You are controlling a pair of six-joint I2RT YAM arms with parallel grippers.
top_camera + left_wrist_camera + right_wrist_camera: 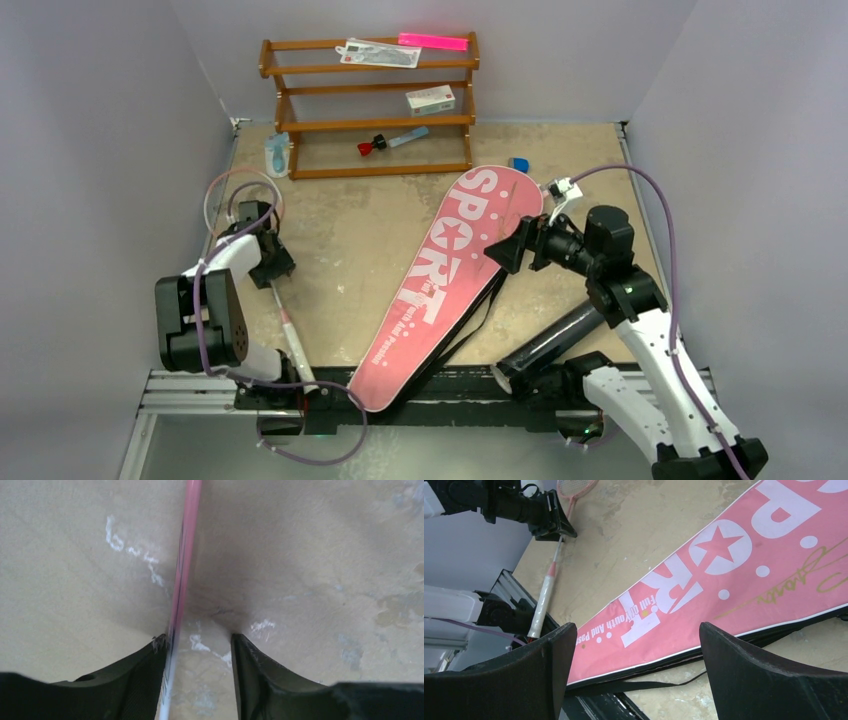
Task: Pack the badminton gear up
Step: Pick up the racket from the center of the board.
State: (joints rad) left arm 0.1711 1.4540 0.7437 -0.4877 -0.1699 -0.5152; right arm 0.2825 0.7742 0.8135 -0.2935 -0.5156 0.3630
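A pink-framed racket lies at the table's left, its white handle toward the near edge. My left gripper straddles its thin shaft. In the left wrist view the pink shaft rests against the left fingertip, while the right fingertip stands apart from it, so my left gripper is open around the shaft. The pink "SPORT" bag lies diagonally across the middle. My right gripper hovers open over the bag's right edge, empty. A long black tube lies at the near right.
A wooden rack stands at the back with a white box, a red-capped blue tool and a pink strip on it. The bag's black strap trails near the metal rail at the front edge.
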